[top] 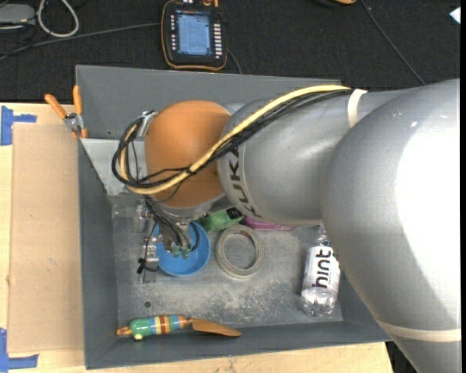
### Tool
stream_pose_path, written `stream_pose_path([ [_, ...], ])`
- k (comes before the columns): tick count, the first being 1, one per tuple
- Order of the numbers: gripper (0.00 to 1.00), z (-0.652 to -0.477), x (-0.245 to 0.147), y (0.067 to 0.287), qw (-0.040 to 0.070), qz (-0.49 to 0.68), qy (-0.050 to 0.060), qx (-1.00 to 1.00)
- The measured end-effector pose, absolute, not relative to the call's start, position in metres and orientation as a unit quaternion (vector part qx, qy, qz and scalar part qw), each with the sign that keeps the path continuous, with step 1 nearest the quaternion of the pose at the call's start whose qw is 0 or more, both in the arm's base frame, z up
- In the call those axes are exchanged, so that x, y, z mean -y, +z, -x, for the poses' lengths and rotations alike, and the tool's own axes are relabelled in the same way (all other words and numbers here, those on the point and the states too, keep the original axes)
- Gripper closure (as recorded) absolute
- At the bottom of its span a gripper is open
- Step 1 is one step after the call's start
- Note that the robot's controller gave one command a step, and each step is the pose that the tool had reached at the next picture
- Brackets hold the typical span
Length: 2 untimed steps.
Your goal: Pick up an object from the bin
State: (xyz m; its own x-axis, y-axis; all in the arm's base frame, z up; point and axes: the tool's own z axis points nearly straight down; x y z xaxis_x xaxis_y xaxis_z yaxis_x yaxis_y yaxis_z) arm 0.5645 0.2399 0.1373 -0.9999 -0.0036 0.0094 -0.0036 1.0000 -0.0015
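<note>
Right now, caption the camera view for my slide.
Arm's gripper over a blue bowl beside a tape ring in the grey bin.

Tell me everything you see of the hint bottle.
The bottle is clear plastic with a white label reading "hint" in dark letters. It lies on its side on the bin floor near the lower right corner, its upper end hidden under the robot arm. Nothing visible touches it; the tape ring lies apart, to its left.
</note>
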Motion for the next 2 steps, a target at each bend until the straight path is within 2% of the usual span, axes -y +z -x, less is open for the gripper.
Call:
stream_pose_path([
  [1, 0.00, -0.567, -0.238, 0.142, 0.001, 0.001, 0.000, 1.000],
  [2, 0.00, -0.594, -0.153, 0.068, 0.005, -0.169, 0.000, 0.986],
])
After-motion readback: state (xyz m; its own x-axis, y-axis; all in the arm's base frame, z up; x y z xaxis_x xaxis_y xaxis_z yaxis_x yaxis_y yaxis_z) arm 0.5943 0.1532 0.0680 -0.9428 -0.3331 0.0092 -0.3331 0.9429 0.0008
